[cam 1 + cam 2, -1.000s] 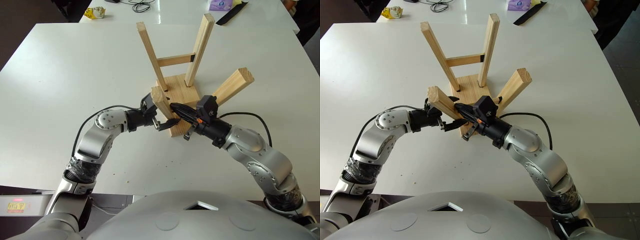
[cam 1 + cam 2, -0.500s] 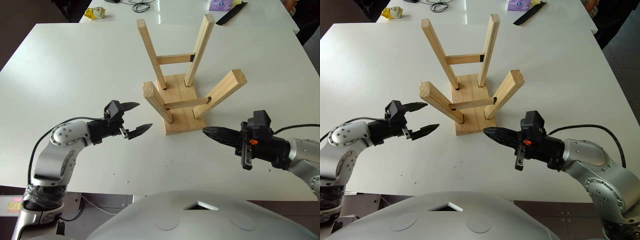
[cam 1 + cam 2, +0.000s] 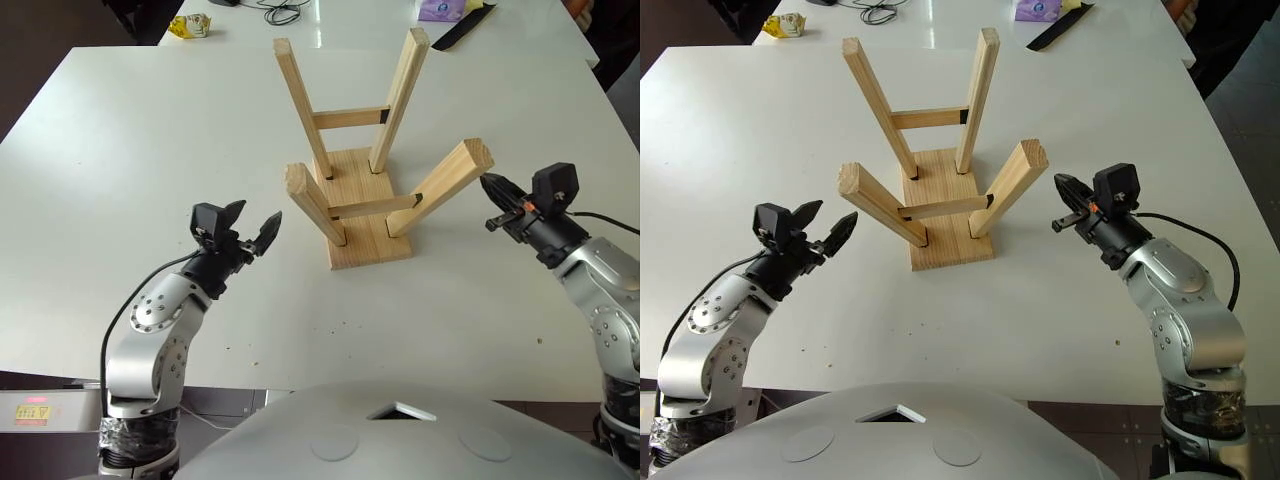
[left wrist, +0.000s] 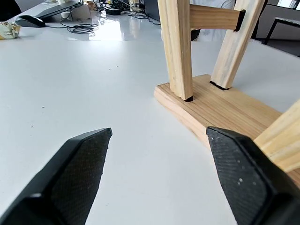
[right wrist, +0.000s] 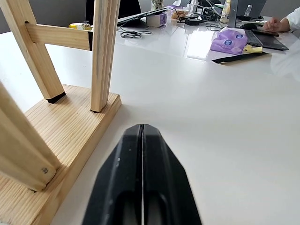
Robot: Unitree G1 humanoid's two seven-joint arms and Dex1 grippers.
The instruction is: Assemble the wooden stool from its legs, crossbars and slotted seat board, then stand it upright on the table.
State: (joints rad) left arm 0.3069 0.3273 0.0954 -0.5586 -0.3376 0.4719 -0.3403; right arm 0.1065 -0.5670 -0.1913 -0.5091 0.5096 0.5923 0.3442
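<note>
The wooden stool stands upside down on the white table (image 3: 150,130), its seat board (image 3: 368,243) flat and its legs up. Two far legs (image 3: 300,100) rise nearly upright, joined by a crossbar (image 3: 348,118). Two near legs (image 3: 445,185) splay outward, joined by a second crossbar (image 3: 375,208). My left gripper (image 3: 255,215) hovers open left of the near left leg (image 3: 315,205), apart from it; in the left wrist view its fingers (image 4: 79,164) frame bare table. My right gripper (image 3: 490,185) is shut and holds nothing, just right of the near right leg, and points past the board's edge (image 5: 70,126).
At the table's back edge lie a yellow wrapper (image 3: 192,25), cables (image 3: 285,12), a purple packet (image 3: 440,10) and a black strip (image 3: 465,28). Bare table top spreads left, right and in front of the stool. The table's near edge runs beneath both arms.
Both grippers drew back from the stool, the left toward the left, the right swinging out to the right side. The near legs stand unheld.
</note>
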